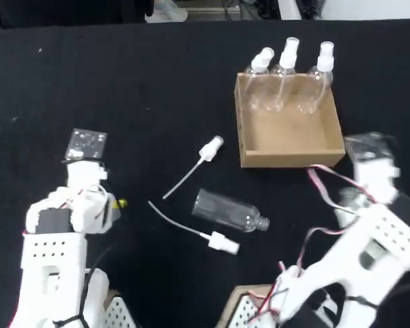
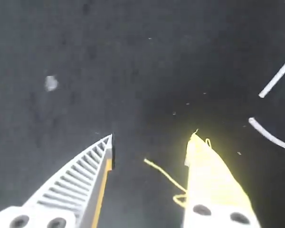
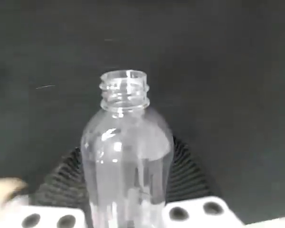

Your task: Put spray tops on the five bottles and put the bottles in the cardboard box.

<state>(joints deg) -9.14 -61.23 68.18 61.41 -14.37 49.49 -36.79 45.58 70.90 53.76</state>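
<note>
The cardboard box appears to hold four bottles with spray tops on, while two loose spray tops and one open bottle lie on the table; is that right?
Not quite: the high view shows three bottles with spray tops on in the cardboard box, not four. The two loose spray tops and the one open bottle do lie on the table.

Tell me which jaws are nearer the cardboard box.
Right. The right jaws, holding an uncapped bottle, sit at the box's right front corner; the left jaws are far off, past the spray tops.

Black-covered tbl [image 1: 123, 82] — pale floor [image 1: 369, 8] past far edge
</note>
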